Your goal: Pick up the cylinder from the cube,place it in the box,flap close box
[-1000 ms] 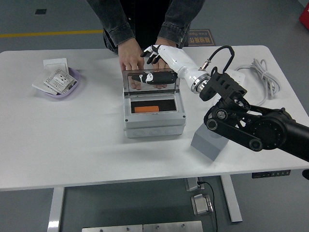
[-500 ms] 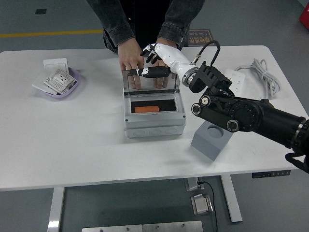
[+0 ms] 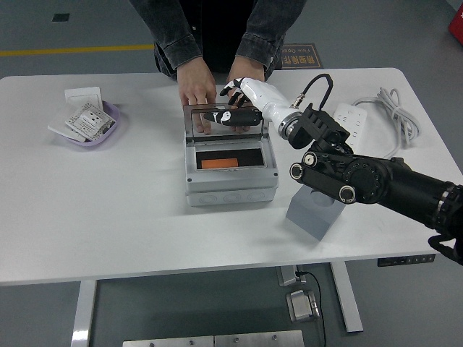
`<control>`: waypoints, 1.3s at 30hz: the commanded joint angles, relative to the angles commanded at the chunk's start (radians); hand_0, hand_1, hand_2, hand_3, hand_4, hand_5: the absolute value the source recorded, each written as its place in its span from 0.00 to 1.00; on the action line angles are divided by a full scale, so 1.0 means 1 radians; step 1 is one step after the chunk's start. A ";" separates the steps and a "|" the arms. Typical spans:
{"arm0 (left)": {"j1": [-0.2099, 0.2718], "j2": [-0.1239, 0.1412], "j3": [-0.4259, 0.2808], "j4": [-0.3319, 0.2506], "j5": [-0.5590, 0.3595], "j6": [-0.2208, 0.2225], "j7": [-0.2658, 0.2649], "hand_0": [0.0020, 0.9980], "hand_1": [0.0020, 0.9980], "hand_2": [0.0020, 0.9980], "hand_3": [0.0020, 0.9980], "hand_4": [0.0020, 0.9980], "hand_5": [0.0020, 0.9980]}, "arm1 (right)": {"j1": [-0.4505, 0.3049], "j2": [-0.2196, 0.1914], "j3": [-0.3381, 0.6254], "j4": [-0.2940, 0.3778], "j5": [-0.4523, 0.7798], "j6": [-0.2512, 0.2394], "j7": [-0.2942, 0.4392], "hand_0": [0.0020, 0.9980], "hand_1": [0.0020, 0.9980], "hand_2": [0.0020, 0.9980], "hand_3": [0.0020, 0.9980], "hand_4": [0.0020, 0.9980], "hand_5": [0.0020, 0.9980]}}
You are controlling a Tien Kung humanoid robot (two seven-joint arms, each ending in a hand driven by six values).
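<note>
A grey box (image 3: 231, 186) stands at the table's middle with its clear lid (image 3: 217, 131) upright at the back. An orange cylinder (image 3: 220, 163) lies inside the box. My right hand (image 3: 233, 110), white with black fingers, reaches over the lid's top edge with fingers stretched out along it, holding nothing. The grey cube (image 3: 312, 215) stands right of the box, under my right arm, with nothing on top. A person's hands (image 3: 197, 90) rest on the table just behind the lid.
A purple bowl (image 3: 92, 124) with paper packets and a white card (image 3: 82, 94) are at the far left. A white power strip with a coiled cable (image 3: 387, 108) lies at the far right.
My right hand shifted slightly down and right along the lid's top edge. The forearm swung lower over the cube. The lid still stands upright.
</note>
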 joint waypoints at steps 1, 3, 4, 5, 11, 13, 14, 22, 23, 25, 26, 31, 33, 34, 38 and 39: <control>0.000 0.000 -0.006 0.000 0.005 0.000 0.001 0.65 0.70 0.59 0.59 0.56 0.15 | -0.006 -0.006 0.001 0.012 -0.007 -0.001 -0.001 0.69 0.61 0.62 0.69 1.00 0.72; 0.001 0.000 -0.023 0.000 0.021 0.000 0.004 0.65 0.70 0.59 0.59 0.56 0.15 | -0.020 -0.024 0.006 0.044 -0.024 -0.002 -0.003 0.69 0.61 0.62 0.69 1.00 0.72; 0.002 0.000 -0.030 0.000 0.028 0.000 0.005 0.65 0.70 0.59 0.59 0.56 0.15 | -0.025 -0.033 0.009 0.059 -0.032 -0.003 -0.004 0.69 0.61 0.62 0.69 1.00 0.72; 0.002 0.000 -0.037 0.000 0.034 0.000 0.006 0.65 0.70 0.59 0.59 0.56 0.15 | -0.031 -0.042 0.012 0.076 -0.041 -0.004 -0.006 0.69 0.61 0.62 0.69 1.00 0.72; 0.003 -0.001 -0.115 0.000 0.108 -0.001 0.021 0.65 0.70 0.59 0.59 0.56 0.15 | -0.066 -0.098 0.035 0.187 -0.106 -0.010 -0.023 0.69 0.61 0.62 0.69 0.99 0.73; 0.003 0.000 -0.110 0.000 0.103 -0.001 0.020 0.65 0.70 0.59 0.59 0.56 0.15 | -0.074 -0.108 0.035 0.210 -0.112 -0.013 -0.025 0.69 0.61 0.62 0.69 0.99 0.73; 0.003 0.000 -0.108 0.000 0.100 -0.001 0.019 0.65 0.70 0.59 0.59 0.56 0.15 | -0.078 -0.114 0.034 0.220 -0.116 -0.014 -0.025 0.69 0.61 0.62 0.69 0.99 0.73; 0.002 -0.001 -0.092 0.000 0.080 0.000 0.013 0.65 0.70 0.59 0.59 0.56 0.15 | -0.109 -0.142 0.015 0.279 -0.141 -0.018 -0.030 0.67 0.60 0.62 0.69 0.99 0.73; 0.002 -0.001 -0.092 0.000 0.079 0.000 0.013 0.65 0.70 0.59 0.59 0.56 0.15 | -0.112 -0.145 0.014 0.284 -0.143 -0.018 -0.031 0.67 0.60 0.62 0.69 0.99 0.73; 0.002 -0.002 -0.096 0.000 0.083 -0.001 0.014 0.65 0.70 0.59 0.59 0.56 0.15 | -0.118 -0.150 0.011 0.296 -0.150 -0.018 -0.032 0.67 0.60 0.62 0.69 0.99 0.73; 0.002 -0.002 -0.101 0.000 0.087 -0.001 0.015 0.65 0.70 0.59 0.59 0.56 0.15 | -0.121 -0.153 0.011 0.301 -0.153 -0.018 -0.034 0.67 0.60 0.62 0.69 0.99 0.73; 0.002 -0.004 -0.100 0.000 0.084 -0.001 0.014 0.65 0.70 0.59 0.59 0.56 0.15 | -0.136 -0.162 0.022 0.309 -0.158 -0.018 -0.036 0.66 0.60 0.62 0.69 0.98 0.73; 0.002 -0.005 -0.109 0.000 0.092 -0.001 0.015 0.65 0.70 0.59 0.59 0.56 0.15 | -0.142 -0.167 0.036 0.311 -0.161 -0.017 -0.037 0.66 0.60 0.62 0.69 0.98 0.73; 0.003 -0.006 -0.118 0.000 0.101 -0.001 0.017 0.65 0.70 0.59 0.59 0.56 0.15 | -0.148 -0.171 0.049 0.313 -0.166 -0.017 -0.038 0.65 0.60 0.63 0.69 0.98 0.74; 0.004 -0.006 -0.165 0.000 0.146 -0.003 0.027 0.65 0.70 0.59 0.59 0.56 0.15 | -0.181 -0.198 0.123 0.336 -0.196 -0.009 -0.045 0.65 0.60 0.63 0.69 0.98 0.74; 0.005 -0.006 -0.174 0.000 0.156 -0.003 0.029 0.65 0.70 0.59 0.59 0.56 0.15 | -0.193 -0.206 0.146 0.346 -0.207 -0.006 -0.047 0.65 0.60 0.63 0.69 0.98 0.74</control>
